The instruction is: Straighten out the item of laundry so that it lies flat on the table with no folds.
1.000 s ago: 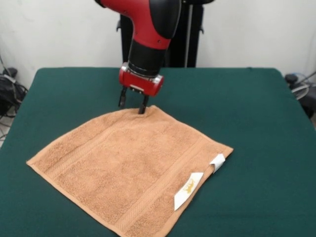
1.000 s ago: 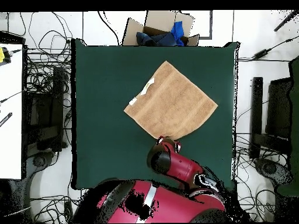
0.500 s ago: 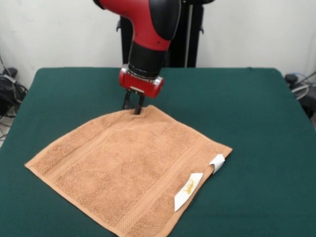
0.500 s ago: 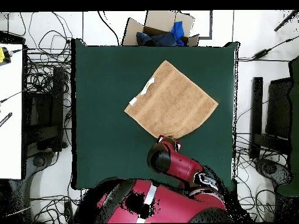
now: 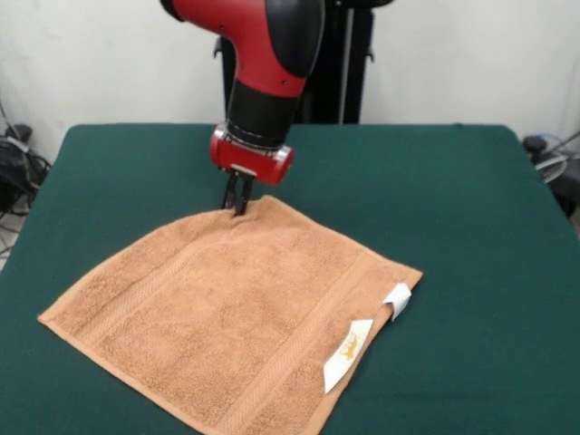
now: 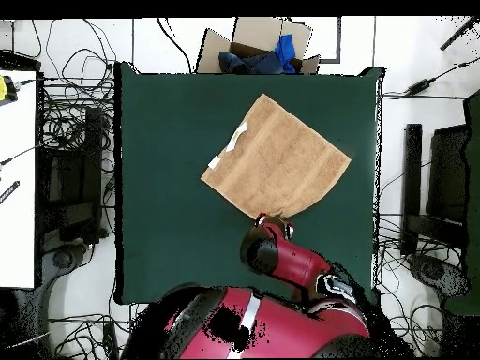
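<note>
Arm (image 5: pixel 263 54) near-vertical, jaws (image 5: pixel 237 201) pinched shut on towel (image 5: pixel 227 317) corner nearest counter's (image 5: pixel 471 208) far edge. Towel flat, diamond-set, tagged edge toward right edge.

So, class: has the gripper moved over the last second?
Yes. The gripper, shut on the towel corner, has shifted leftward in the front view, slightly away from the table's far edge, dragging that corner along.
</note>
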